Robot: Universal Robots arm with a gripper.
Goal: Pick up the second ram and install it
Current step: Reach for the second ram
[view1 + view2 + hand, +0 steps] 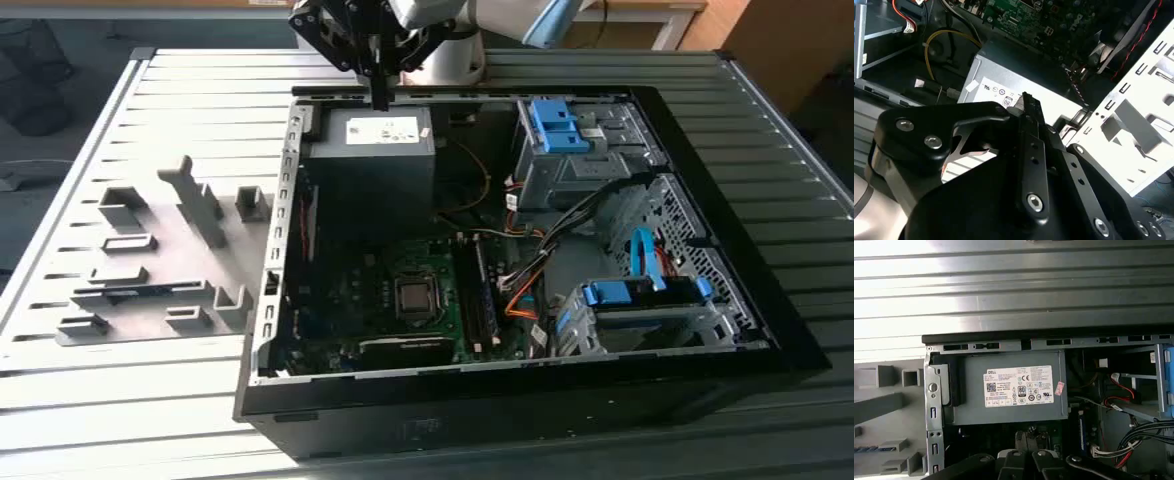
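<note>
The second ram (140, 291) is a thin blue-green stick lying flat in a grey fixture block on the exterior view's left, outside the computer case; its end also shows in the first wrist view (865, 448). My gripper (380, 98) hangs high over the far rim of the open case, above the grey power supply (380, 150). Its dark fingers (1026, 107) are pressed together with nothing between them. In the first wrist view the gripper (1029, 436) points at the power supply (1009, 387). The long dark memory slots (474, 300) sit on the motherboard, well away from the gripper.
The open black case (747, 250) lies on a slatted metal table (174, 90). Blue drive cages (561, 125) and bundled cables (534, 280) crowd the case on the exterior view's right. Several grey fixture blocks (200, 200) stand on a plate beside the case.
</note>
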